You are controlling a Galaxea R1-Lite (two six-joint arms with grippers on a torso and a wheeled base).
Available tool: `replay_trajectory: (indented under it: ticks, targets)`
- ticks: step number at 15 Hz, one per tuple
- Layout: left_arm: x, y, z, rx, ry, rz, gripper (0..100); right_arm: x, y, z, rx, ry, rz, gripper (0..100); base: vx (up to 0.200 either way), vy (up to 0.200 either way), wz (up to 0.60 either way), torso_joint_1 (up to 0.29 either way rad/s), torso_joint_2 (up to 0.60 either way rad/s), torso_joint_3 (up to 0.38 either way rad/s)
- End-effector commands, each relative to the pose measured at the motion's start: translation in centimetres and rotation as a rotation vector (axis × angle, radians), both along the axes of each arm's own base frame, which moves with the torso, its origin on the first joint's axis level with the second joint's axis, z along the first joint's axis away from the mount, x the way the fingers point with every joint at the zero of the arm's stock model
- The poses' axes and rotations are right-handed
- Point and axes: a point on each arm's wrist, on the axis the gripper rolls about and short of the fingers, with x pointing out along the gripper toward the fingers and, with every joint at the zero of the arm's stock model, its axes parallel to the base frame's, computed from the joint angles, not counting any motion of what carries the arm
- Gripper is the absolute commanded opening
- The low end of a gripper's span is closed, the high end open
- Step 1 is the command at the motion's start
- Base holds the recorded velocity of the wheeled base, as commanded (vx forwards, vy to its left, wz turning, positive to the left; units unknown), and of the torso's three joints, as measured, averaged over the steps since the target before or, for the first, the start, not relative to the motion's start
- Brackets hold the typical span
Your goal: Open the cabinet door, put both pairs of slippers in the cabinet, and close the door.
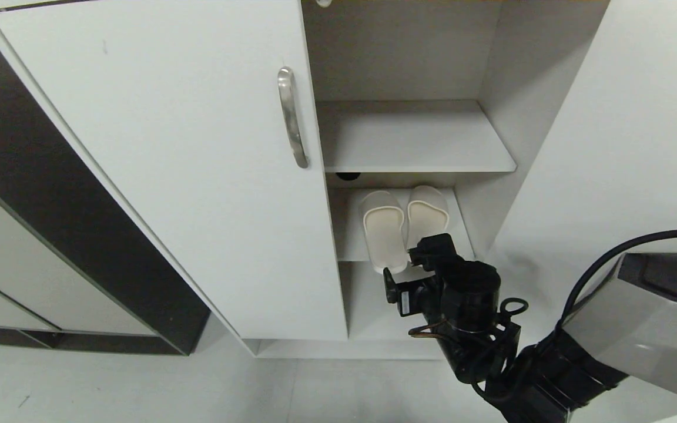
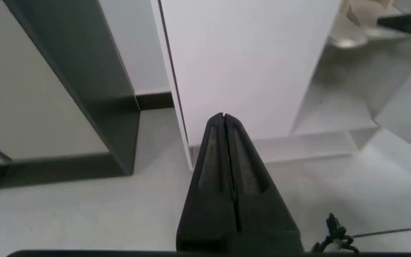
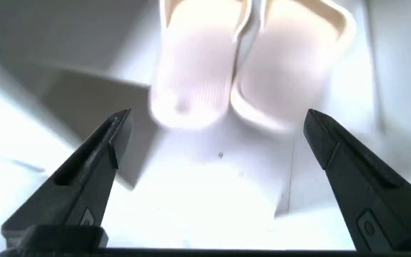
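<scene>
A pair of white slippers (image 1: 403,226) (image 3: 248,64) lies side by side on the cabinet's lower shelf (image 1: 461,226), heels overhanging its front edge. My right gripper (image 1: 412,267) (image 3: 217,118) hangs open just in front of the heels, holding nothing. The cabinet's right door (image 1: 609,147) stands open; the left door (image 1: 168,164) with its metal handle (image 1: 291,117) is shut. My left gripper (image 2: 223,121) is shut and holds nothing, low over the floor before the closed door. In the left wrist view the slippers (image 2: 352,28) sit far off.
The upper shelf (image 1: 409,138) is bare. Something small and dark (image 1: 347,175) shows under its front edge. The cabinet's bottom board (image 1: 368,305) lies below my right gripper. A dark panel (image 1: 50,194) flanks the cabinet on the left, with pale floor (image 1: 138,382) in front.
</scene>
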Motion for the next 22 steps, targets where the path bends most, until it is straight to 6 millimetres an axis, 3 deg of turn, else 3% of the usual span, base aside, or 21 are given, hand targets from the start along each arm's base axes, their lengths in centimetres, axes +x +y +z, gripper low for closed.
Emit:
replay_trajectory:
  ticks: [1, 22]
  targets:
    - [0.01, 0.0, 0.01, 0.0, 0.0, 0.0, 0, -0.78, -0.4, 0.56, 0.003, -0.003, 0.008, 100, -0.2, 0.0, 0.0, 0.002, 0.0, -0.002]
    - [0.0, 0.16, 0.0, -0.08, 0.0, 0.073, 0, -0.9, -0.3, 0.49, 0.001, -0.002, 0.004, 100, 0.0, 0.0, 0.0, 0.0, 0.0, 0.0]
